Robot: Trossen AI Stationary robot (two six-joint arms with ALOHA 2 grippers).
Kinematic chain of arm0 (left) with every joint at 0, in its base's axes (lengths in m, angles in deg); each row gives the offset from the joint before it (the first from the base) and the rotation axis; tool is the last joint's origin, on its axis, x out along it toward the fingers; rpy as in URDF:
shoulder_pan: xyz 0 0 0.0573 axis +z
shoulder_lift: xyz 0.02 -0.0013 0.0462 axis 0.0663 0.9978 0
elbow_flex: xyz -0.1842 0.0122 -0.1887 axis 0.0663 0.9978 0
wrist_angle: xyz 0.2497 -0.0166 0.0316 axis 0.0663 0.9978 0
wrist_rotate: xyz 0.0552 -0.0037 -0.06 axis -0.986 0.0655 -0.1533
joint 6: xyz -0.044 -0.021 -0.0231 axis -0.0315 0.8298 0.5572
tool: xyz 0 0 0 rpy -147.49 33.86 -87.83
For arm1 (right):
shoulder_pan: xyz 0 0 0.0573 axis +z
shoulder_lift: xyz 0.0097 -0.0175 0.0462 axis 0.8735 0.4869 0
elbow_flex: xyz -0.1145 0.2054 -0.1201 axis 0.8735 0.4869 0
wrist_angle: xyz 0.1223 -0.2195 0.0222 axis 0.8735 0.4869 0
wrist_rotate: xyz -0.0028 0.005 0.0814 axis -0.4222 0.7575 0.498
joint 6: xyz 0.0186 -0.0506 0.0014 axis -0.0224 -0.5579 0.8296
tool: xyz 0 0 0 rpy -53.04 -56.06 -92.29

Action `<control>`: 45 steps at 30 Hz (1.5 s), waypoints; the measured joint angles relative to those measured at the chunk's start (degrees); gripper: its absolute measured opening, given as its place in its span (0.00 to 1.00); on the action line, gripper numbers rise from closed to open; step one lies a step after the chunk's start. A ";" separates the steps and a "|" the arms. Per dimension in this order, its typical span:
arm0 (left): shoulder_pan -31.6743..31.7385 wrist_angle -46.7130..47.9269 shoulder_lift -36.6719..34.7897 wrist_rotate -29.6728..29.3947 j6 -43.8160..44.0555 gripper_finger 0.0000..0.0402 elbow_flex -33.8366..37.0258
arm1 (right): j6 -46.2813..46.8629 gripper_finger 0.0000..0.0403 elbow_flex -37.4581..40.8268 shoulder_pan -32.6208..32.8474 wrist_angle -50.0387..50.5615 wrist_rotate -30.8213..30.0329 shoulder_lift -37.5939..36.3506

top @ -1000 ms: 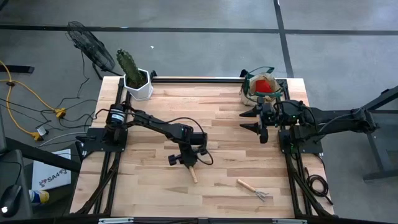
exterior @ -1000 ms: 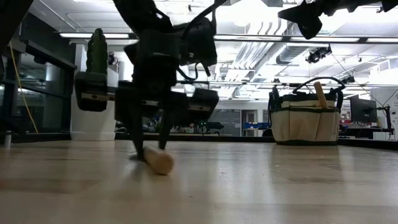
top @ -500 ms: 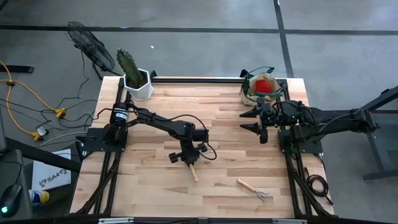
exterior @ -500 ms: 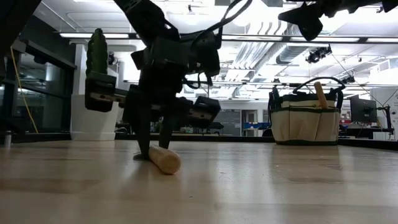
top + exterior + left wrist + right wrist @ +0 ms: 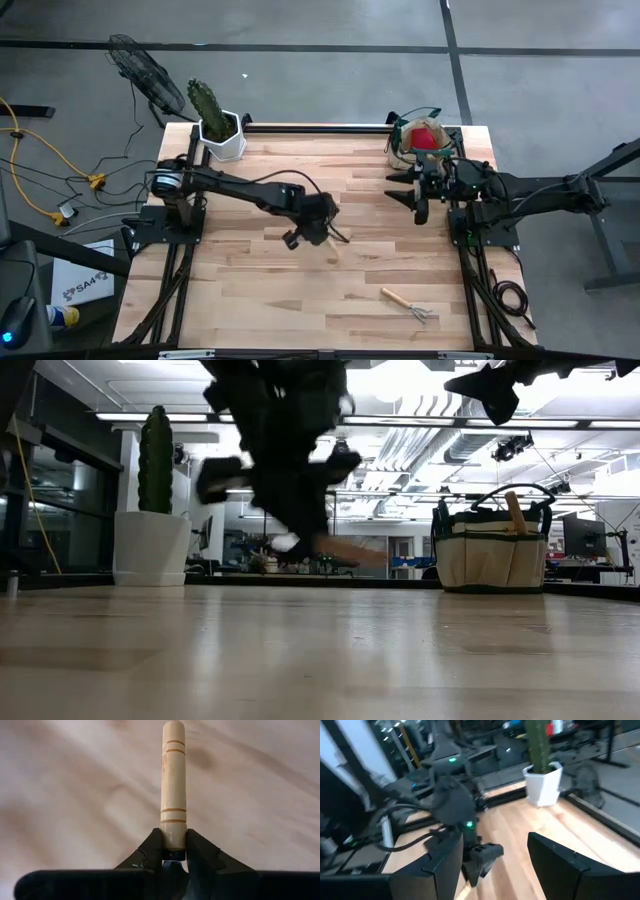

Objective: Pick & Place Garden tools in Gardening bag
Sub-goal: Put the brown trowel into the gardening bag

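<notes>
My left gripper [image 5: 318, 232] hangs over the middle of the table, shut on a garden tool with a pale wooden handle [image 5: 173, 780]. The gripper hides the tool's metal end. The handle [image 5: 352, 552] shows blurred and well above the tabletop in the low view. The tan gardening bag [image 5: 420, 140] with green trim stands at the far right corner, with something red inside it. A wooden handle [image 5: 514, 512] sticks up out of it. A small rake [image 5: 408, 304] lies flat near the front right. My right gripper [image 5: 418, 198] waits open and raised, just in front of the bag. My left gripper pinches the wooden handle at its inner end [image 5: 173, 837] between its two fingers, one on each side. The fingers slant down from above and run along the handle, which sticks out past the fingertips. The tool is lifted clear of the table.
A white hexagonal pot with a cactus [image 5: 222, 135] stands at the far left corner. A black rail [image 5: 320, 127] runs along the far edge. The wooden tabletop [image 5: 360, 270] is bare between the left gripper and the rake.
My left gripper has taken hold of the handle, which lay on the table, and has risen with it, going a little toward the far edge and tipping less steeply. The tool has come off the wood and hangs clear.
</notes>
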 joint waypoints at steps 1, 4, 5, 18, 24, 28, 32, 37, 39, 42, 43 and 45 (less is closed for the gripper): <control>0.00 -1.88 -0.72 -1.88 1.28 0.13 -0.01 | 0.00 0.53 0.00 0.00 -0.42 -1.03 0.00; -0.02 -6.84 -2.85 -7.54 4.65 0.13 -0.06 | -0.02 0.53 0.01 0.06 -1.52 -3.47 0.12; -0.02 -9.24 -3.35 -9.53 5.60 0.13 -0.06 | -0.04 0.53 0.00 0.25 -2.39 -4.19 0.35; -0.02 -31.51 -10.90 -36.39 8.06 0.13 -0.06 | -9.06 0.53 0.02 7.38 -17.95 -17.97 6.43; -0.02 -41.28 -14.41 -42.79 5.31 0.13 -0.08 | -16.38 0.53 0.02 10.04 -28.22 -23.58 9.30; -0.02 -45.34 -15.45 -44.49 3.35 0.13 -0.06 | -20.49 0.53 0.02 10.43 -34.48 -23.55 11.46; -0.04 -49.58 -15.43 -45.45 1.33 0.13 -0.06 | -23.60 0.53 0.02 9.98 -41.06 -23.58 14.66; -0.04 -52.39 -15.39 -45.22 1.65 0.13 -0.06 | -26.30 0.53 0.02 8.31 -51.62 -24.14 19.74; -0.04 -53.30 -15.39 -44.87 1.70 0.13 -0.06 | -27.20 0.53 0.02 7.51 -55.45 -24.56 21.72; -0.04 -53.75 -15.36 -44.47 1.66 0.13 -0.06 | -27.31 0.53 0.02 6.21 -60.87 -22.60 24.09; -0.04 -53.88 -15.36 -44.19 1.64 0.13 -0.06 | -27.31 0.53 0.02 5.80 -62.39 -21.58 24.66; -0.04 -54.05 -15.36 -44.16 1.62 0.13 -0.06 | -27.34 0.53 0.02 5.01 -64.72 -20.32 25.58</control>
